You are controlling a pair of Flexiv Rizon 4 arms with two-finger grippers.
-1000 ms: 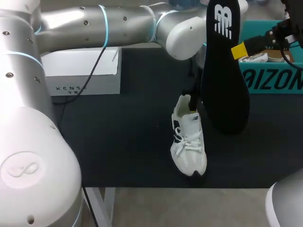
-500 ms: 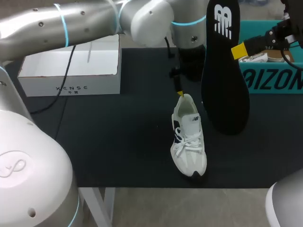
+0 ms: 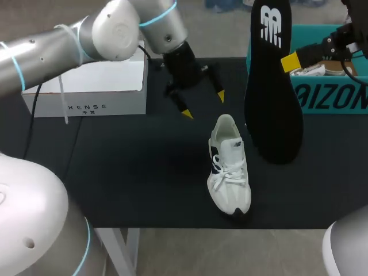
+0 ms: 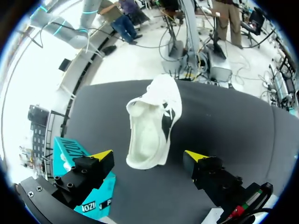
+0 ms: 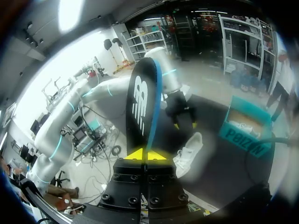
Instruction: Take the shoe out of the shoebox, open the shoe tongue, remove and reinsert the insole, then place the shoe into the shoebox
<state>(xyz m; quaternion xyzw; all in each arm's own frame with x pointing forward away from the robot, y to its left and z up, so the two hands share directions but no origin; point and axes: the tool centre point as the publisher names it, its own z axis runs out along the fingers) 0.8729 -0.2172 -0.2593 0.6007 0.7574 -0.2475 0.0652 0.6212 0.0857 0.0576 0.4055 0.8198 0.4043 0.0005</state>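
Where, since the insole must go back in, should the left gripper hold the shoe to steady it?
Probably the heel collar, from above with the left gripper: the shoe stands upright on its sole, mouth up, and that thin rim suits a pinch, leaving the mouth free.

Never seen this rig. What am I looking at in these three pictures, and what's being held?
Two robot arms work at a black table. One picture looks down from a fixed camera behind the robot. The two round ones come from a camera on each wrist. A white shoe lies on the table, with a teal shoebox and a white box further back. The right end effector is shut on a black insole. The left end effector is open and empty, near the shoe's heel.
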